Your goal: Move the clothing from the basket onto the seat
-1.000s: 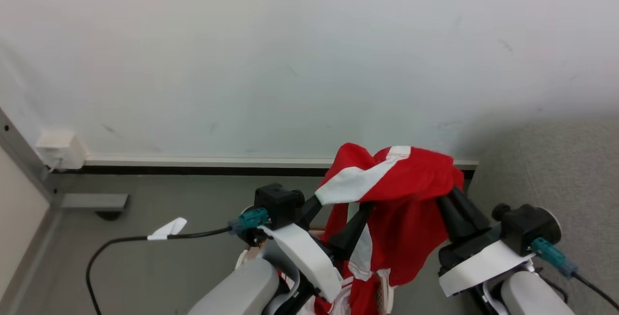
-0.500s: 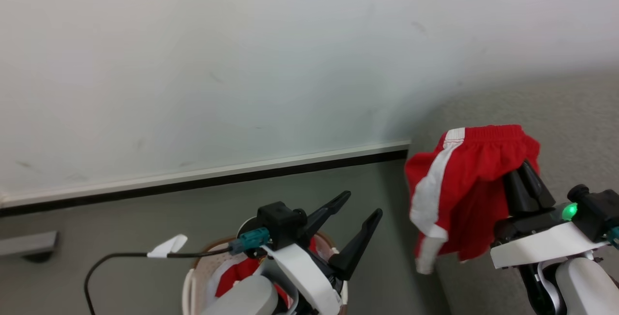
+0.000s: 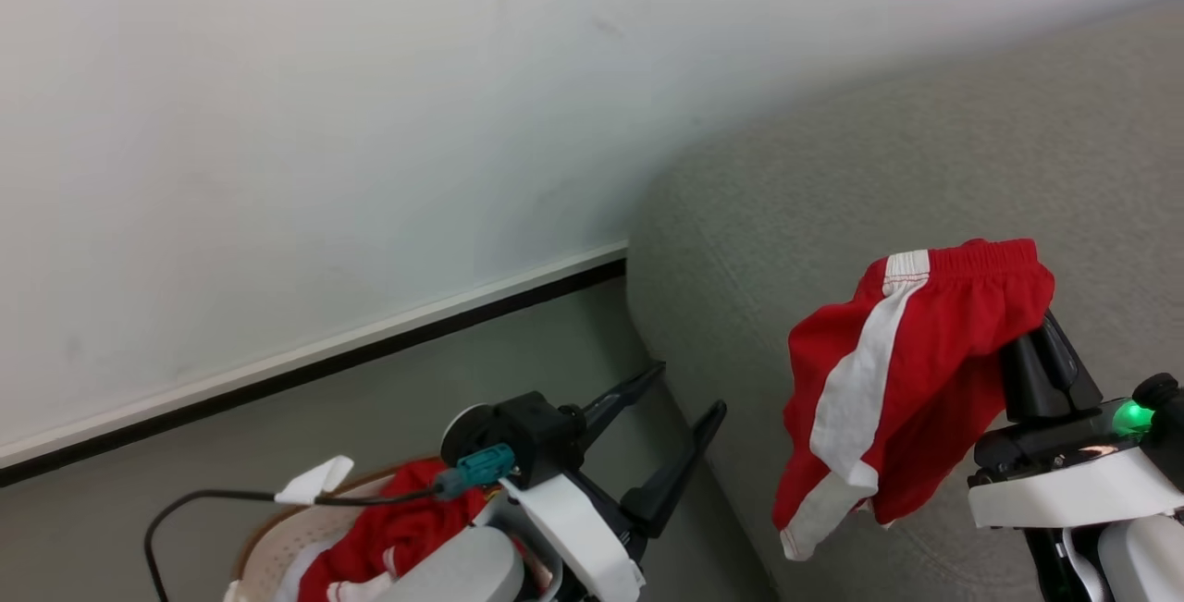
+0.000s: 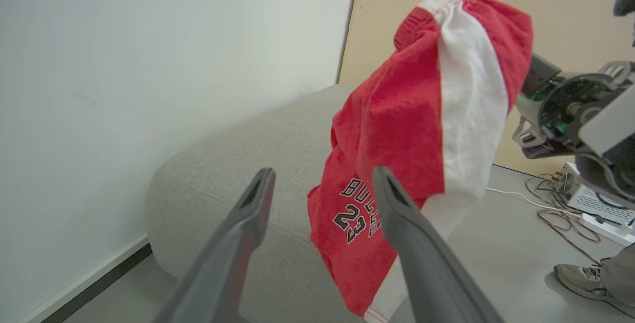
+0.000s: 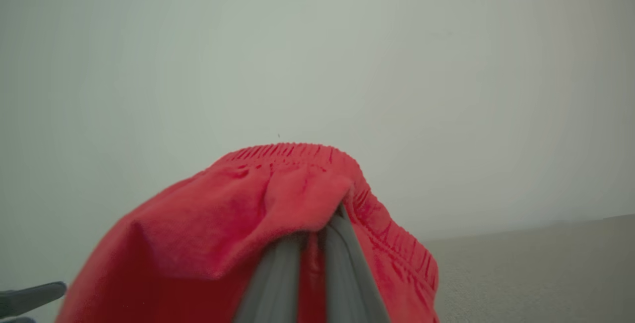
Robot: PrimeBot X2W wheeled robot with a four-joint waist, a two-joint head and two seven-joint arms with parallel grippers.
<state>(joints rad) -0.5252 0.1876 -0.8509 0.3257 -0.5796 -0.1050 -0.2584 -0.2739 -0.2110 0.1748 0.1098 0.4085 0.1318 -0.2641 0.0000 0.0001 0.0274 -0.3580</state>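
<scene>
Aloft, shorts [image 3: 888, 380] draped over right claw [image 5: 317, 236]

The shorts [image 3: 888, 380] hang from the right claw [image 3: 1043, 343] over the seat [image 3: 925, 140], basket [image 3: 277, 542] to its left.

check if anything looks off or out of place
Nothing stands out: the red shorts hang from the shut right gripper by the sofa, the left gripper is open, and red clothing lies in the basket.
</scene>
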